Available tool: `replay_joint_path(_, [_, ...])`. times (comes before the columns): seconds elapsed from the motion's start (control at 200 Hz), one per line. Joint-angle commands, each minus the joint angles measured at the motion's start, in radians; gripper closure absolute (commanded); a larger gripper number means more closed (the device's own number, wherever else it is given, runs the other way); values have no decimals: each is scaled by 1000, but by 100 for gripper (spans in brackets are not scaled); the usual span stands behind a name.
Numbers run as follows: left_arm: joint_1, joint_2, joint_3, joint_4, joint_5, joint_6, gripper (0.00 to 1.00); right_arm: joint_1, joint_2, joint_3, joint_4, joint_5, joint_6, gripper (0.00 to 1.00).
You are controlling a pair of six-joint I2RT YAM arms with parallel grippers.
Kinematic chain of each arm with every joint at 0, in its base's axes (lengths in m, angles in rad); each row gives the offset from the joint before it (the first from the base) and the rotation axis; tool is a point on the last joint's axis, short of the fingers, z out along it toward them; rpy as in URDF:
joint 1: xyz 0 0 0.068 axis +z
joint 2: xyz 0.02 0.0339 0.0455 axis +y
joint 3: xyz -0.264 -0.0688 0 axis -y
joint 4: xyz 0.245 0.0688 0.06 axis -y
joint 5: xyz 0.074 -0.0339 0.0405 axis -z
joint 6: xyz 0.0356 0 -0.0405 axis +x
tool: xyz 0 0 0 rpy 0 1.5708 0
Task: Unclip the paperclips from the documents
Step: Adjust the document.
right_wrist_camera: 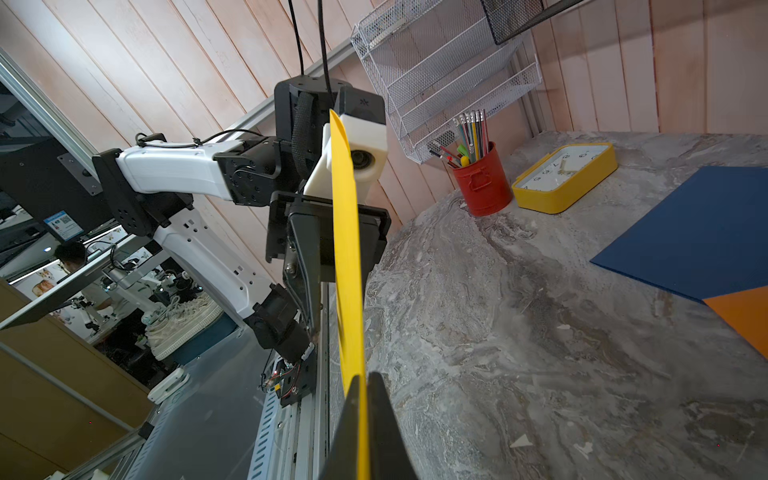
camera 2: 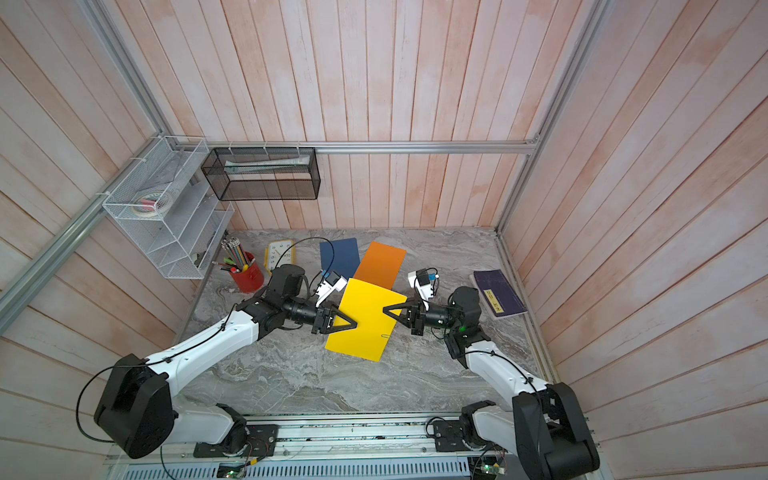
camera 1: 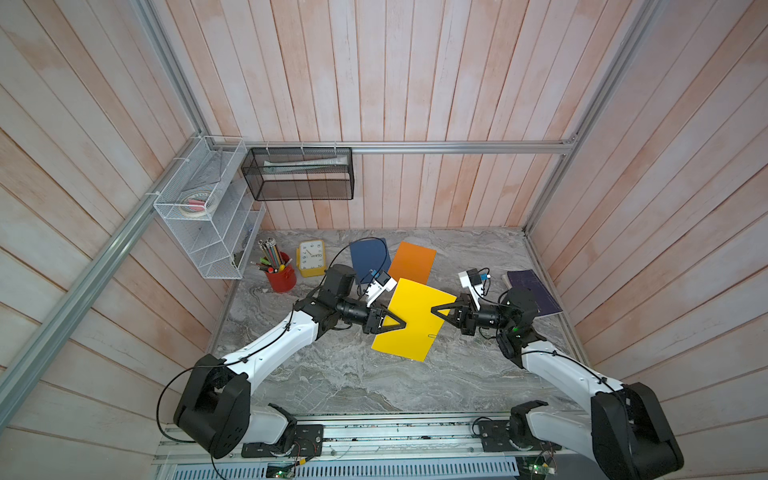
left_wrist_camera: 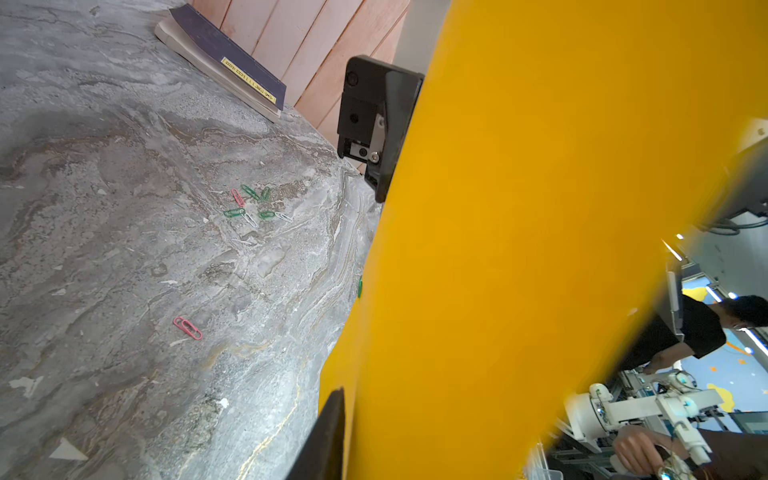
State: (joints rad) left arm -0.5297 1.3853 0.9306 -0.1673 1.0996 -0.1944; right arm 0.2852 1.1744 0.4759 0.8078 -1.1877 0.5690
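In both top views I see the yellow document (camera 1: 417, 336) held up above the worktop (camera 1: 332, 374) between my left gripper (camera 1: 402, 323) and right gripper (camera 1: 433, 311), with a green paperclip (camera 1: 432, 336) on its edge. Left wrist: a green paperclip (left_wrist_camera: 360, 286) sits on the sheet's edge and loose paperclips (left_wrist_camera: 249, 203) lie on the worktop. I cannot tell whether the left fingers (left_wrist_camera: 328, 436) pinch. Right wrist: the right fingers (right_wrist_camera: 386, 436) are clamped on the sheet

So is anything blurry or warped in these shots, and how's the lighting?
In the left wrist view the yellow sheet is close to the lens, its edge smeared soft, while the paperclips on the table look sharp; in both top views the wall planks splay from wide-angle distortion; there the light is even, shadows soft, no glare.
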Motion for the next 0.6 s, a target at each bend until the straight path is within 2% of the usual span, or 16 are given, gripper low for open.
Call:
replay_joint_path(0.0, [-4,-11,-15,70,15,-28,80,-5,5,26,18,-13,8,100])
replay_joint_path(0.105, [-4,-10,-12,72,8,-30,90,-5,2,24,9,-13,2,100])
replay_joint_path(0.285, [-4,-6,-10,72,1,-31,100,-5,-4,21,1,-13,-1,100])
replay_joint_path(0.375, [-4,-10,-11,72,-3,-32,100,-5,-9,20,-12,-13,-11,100])
replay_joint_path(0.52, [-2,-18,-8,76,-7,-28,100,-4,-16,14,-54,-18,-35,72])
replay_joint_path(0.595, [2,-24,-6,80,-1,-29,100,-4,-21,-3,-56,-26,-31,65])
